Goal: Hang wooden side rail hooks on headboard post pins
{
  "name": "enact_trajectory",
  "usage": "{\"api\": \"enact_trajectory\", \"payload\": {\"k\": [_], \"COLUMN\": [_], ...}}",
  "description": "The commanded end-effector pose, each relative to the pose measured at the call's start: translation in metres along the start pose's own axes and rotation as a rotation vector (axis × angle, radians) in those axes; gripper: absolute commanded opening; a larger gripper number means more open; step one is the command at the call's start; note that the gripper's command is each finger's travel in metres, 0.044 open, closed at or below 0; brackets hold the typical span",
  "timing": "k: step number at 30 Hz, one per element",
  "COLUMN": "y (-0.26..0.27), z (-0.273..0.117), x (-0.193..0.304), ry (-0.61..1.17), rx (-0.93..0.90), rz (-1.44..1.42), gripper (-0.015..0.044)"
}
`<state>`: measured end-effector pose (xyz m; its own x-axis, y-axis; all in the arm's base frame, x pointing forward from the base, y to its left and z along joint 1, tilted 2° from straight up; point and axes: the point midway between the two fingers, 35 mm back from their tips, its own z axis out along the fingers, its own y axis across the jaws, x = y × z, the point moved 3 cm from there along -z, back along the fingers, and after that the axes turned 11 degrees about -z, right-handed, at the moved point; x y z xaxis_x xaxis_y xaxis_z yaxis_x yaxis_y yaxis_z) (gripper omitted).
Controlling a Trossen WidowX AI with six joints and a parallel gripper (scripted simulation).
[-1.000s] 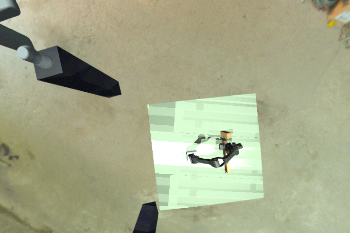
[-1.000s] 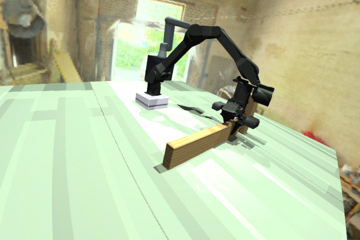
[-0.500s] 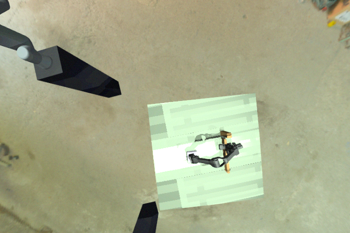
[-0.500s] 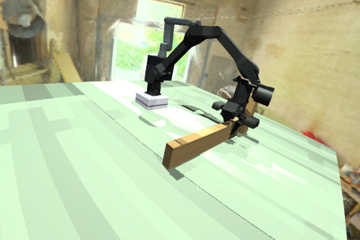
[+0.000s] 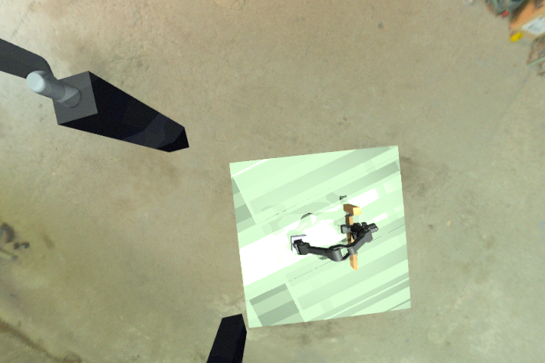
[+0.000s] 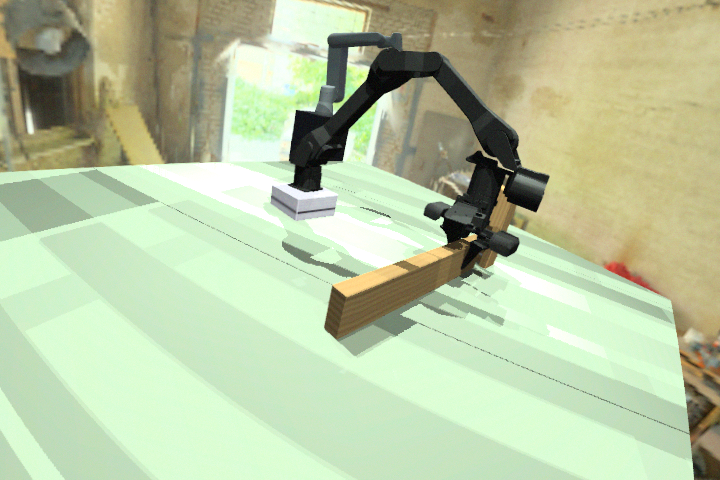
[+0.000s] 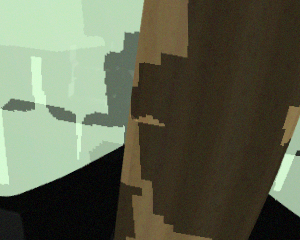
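Note:
The wooden side rail (image 5: 353, 262) (image 6: 395, 288) (image 7: 210, 125) stands on its narrow edge. Its far end is low at the table, apparently touching it. My gripper (image 5: 350, 228) (image 6: 465, 247) is shut on the rail near its post end, with a finger on each side. In the wrist view the rail fills the middle, between the dark fingers. The headboard post (image 5: 352, 209) (image 6: 505, 209) stands upright just beyond the rail's hook end. The hooks, slot and pins are hidden or too small to make out, so I cannot tell whether the hooks sit on the pins.
The pale table (image 5: 281, 179) (image 6: 145, 367) carries shifting bands of light and shadow. The arm's light base block (image 6: 303, 203) stands at the back left of the rail in the exterior view. The arm arches above the table from that block to the rail.

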<state>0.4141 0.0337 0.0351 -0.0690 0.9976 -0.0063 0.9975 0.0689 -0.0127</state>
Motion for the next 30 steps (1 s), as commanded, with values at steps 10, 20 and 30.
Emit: {"api": "enact_trajectory", "payload": {"k": [10, 20, 30], "y": [0.0014, 0.0014, 0.0014], "z": [-0.0083, -0.0099, -0.0116], "x": [-0.0003, -0.0003, -0.0003], "ry": [-0.003, -0.003, -0.003], "rx": [-0.014, -0.014, -0.014], "rz": [0.009, 0.009, 0.009], "gripper": [0.0000, 0.0000, 0.0000]}}
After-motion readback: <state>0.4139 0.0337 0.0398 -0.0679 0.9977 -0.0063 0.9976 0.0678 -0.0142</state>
